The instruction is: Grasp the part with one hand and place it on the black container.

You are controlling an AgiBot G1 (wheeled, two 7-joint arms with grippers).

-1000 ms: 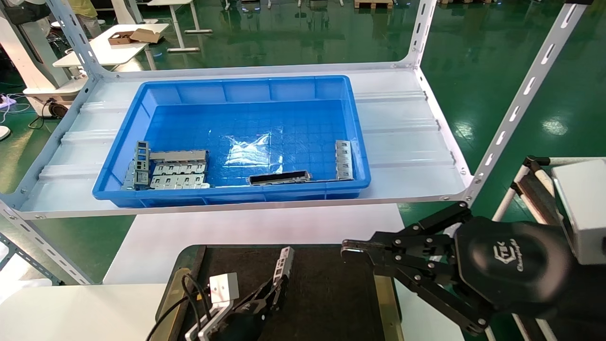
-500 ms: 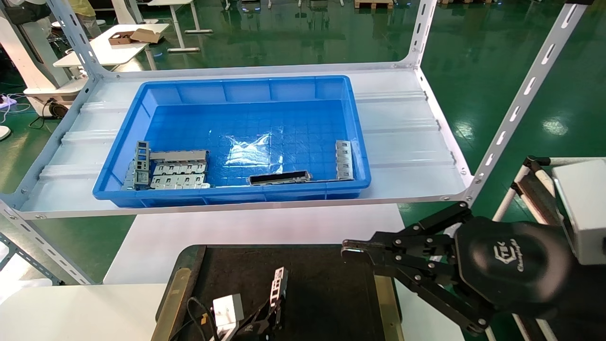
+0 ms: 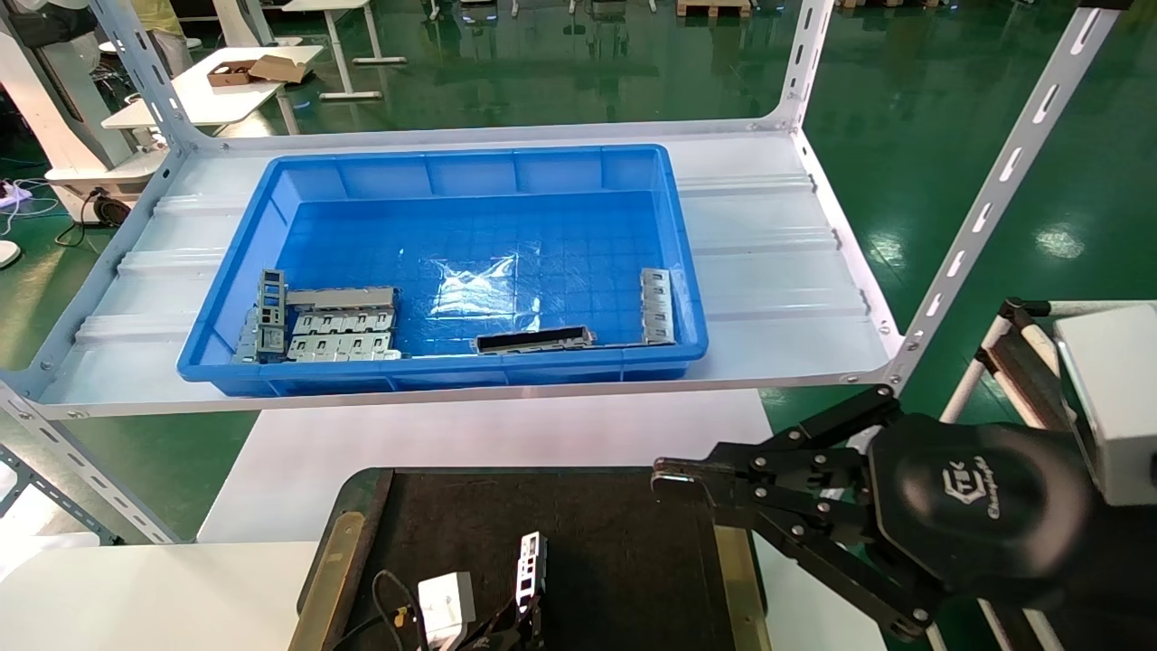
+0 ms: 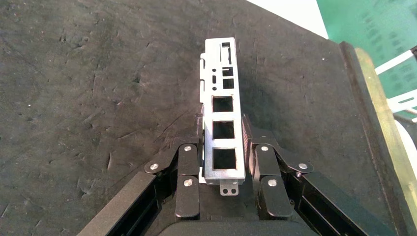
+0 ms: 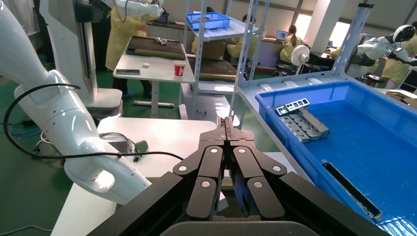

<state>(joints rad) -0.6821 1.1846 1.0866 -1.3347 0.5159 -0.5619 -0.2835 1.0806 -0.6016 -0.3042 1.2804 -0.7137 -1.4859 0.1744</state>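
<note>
Lower now, left gripper (image 4: 222, 147) sinks toward the black container (image 3: 624, 551) | clamped on the part (image 4: 222, 123) at its near windows, far end over the black surface | thin stiff sheet metal, light, slick-edged | right gripper (image 5: 227, 123) pinched empty, beside container.

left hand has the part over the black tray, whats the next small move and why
Probably ease the left hand a little lower, then open it. Its fingers are shut on the part, which hangs over the black container; whether its far end touches the surface is unclear. The right hand sits shut beside the container.
</note>
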